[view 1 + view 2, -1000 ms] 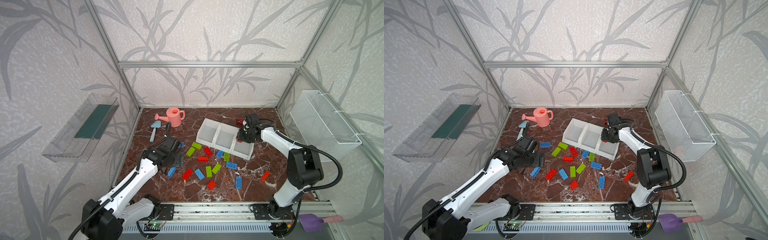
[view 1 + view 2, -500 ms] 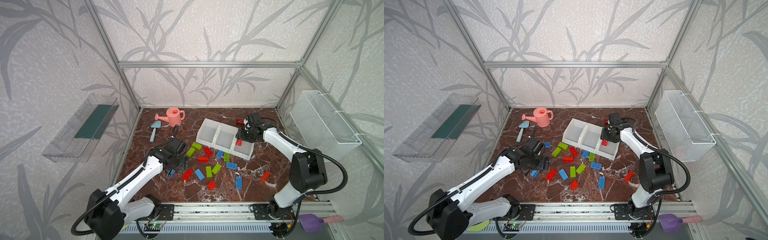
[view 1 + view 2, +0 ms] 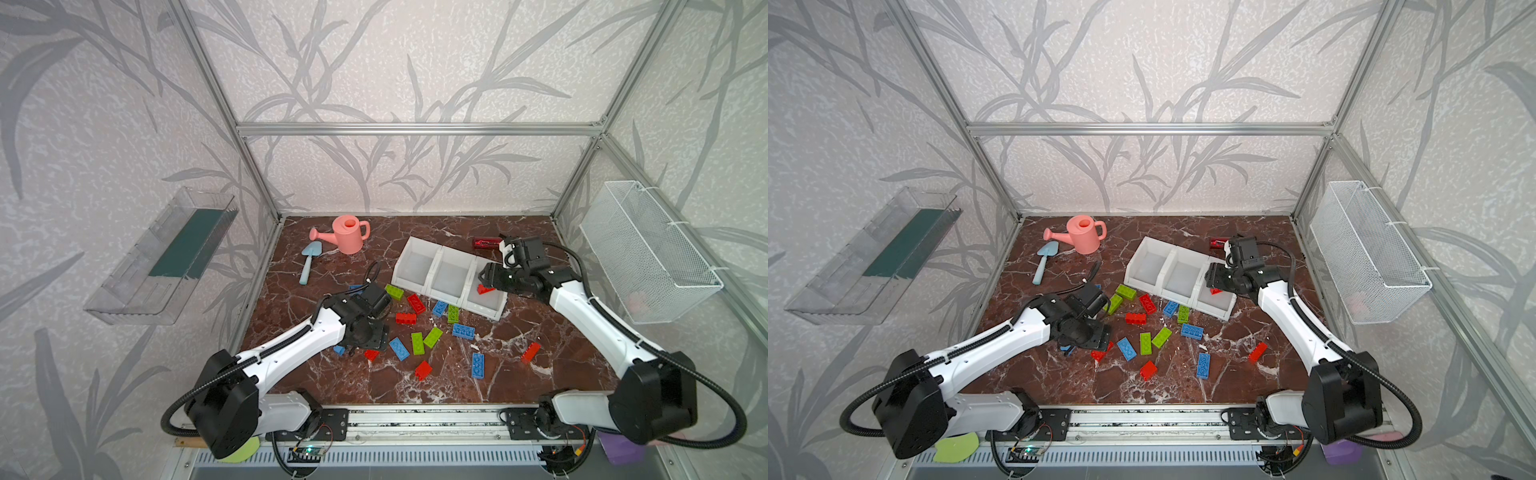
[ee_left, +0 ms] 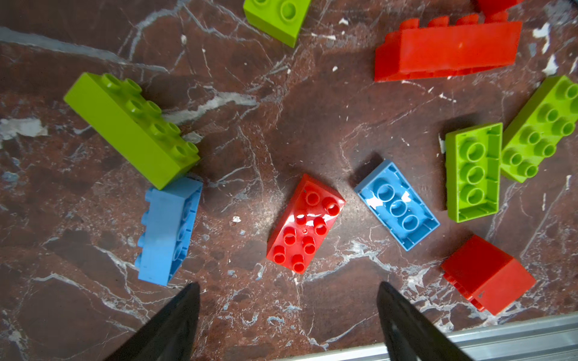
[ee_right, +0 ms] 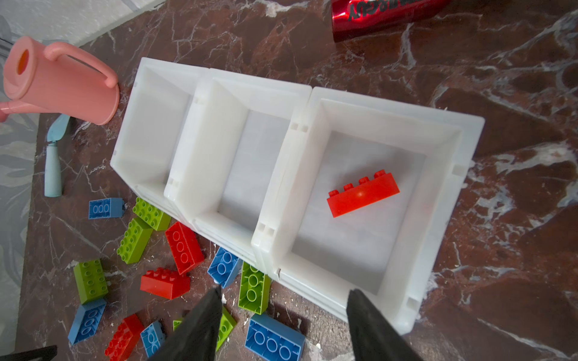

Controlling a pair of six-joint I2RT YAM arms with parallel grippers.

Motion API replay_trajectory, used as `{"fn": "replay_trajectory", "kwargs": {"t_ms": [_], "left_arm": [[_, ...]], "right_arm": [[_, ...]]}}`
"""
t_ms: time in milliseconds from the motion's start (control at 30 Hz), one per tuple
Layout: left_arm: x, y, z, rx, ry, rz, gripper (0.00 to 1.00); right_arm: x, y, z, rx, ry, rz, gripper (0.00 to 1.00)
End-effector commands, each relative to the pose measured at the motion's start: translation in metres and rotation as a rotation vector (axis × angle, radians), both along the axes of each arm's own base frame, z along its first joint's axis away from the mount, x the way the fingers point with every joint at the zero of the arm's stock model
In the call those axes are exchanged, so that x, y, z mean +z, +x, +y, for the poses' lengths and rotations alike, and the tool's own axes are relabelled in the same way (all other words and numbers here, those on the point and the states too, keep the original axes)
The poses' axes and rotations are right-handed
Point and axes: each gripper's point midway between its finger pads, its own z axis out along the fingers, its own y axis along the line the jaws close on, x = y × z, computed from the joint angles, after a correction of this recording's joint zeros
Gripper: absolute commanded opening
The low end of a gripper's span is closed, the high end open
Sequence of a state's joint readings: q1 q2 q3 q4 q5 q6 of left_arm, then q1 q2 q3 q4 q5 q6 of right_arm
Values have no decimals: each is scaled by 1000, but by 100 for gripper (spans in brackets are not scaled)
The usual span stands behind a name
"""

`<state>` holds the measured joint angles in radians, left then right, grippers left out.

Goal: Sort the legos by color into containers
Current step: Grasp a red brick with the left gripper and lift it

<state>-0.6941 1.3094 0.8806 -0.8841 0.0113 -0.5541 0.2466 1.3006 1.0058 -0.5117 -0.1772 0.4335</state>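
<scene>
My right gripper (image 5: 284,292) is open and empty, with a red lego (image 5: 362,193) lying below it in the end container (image 5: 391,106); next, I think, my wide-open left gripper (image 4: 287,285) should descend on the studs-up red lego (image 4: 305,223) just ahead on the table (image 4: 93,297).

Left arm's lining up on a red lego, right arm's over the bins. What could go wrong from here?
1. The open left pincer hangs over a studs-up red lego flanked closely by a blue lego on its side and an upturned blue lego. A finger coming down could clip or drag one.
2. Another blue lego and a green lego lie right at the containers' front wall, near the open right pincer. Grasping them there may shove the row.
</scene>
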Motion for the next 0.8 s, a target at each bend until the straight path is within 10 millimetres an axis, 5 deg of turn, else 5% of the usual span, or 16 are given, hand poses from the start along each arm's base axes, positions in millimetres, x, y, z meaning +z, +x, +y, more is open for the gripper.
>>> {"fn": "replay_trajectory", "kwargs": {"t_ms": [0, 433, 767], "left_arm": [[-13, -6, -2, -2, 23, 40, 86], [-59, -9, -6, -14, 103, 133, 71], [-65, -6, -11, -22, 104, 143, 41]], "right_arm": [[7, -9, 1, 17, 33, -58, 65], [-6, -34, -5, 29, 27, -84, 65], [-12, -34, -5, 31, 27, -81, 65]]}}
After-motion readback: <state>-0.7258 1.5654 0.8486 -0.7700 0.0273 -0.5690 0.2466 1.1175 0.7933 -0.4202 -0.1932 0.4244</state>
